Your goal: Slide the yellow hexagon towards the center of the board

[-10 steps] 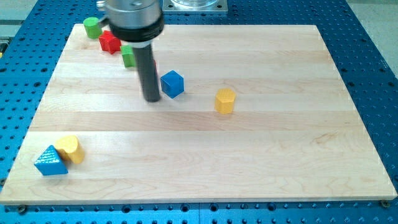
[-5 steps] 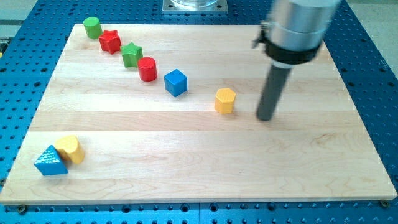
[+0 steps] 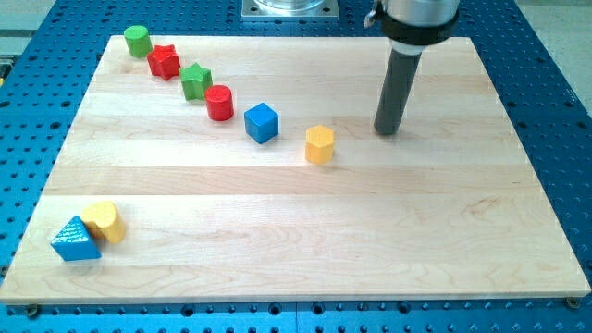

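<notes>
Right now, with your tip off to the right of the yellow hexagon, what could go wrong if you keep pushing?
My tip stands apart from the yellow hexagon, to its right and slightly toward the view's top. A push from here would likely send it left and downward. If it veers left, it could bump the blue cube. An off-centre contact could also spin the hexagon or let it slip past my tip.

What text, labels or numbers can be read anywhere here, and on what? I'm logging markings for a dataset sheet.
None: no readable text in the camera view.
The wooden board, the yellow hexagon, the blue cube and the other blocks are unmarked.
The rod ending in my tip, to the view's right of the hexagon, is unmarked.
</notes>
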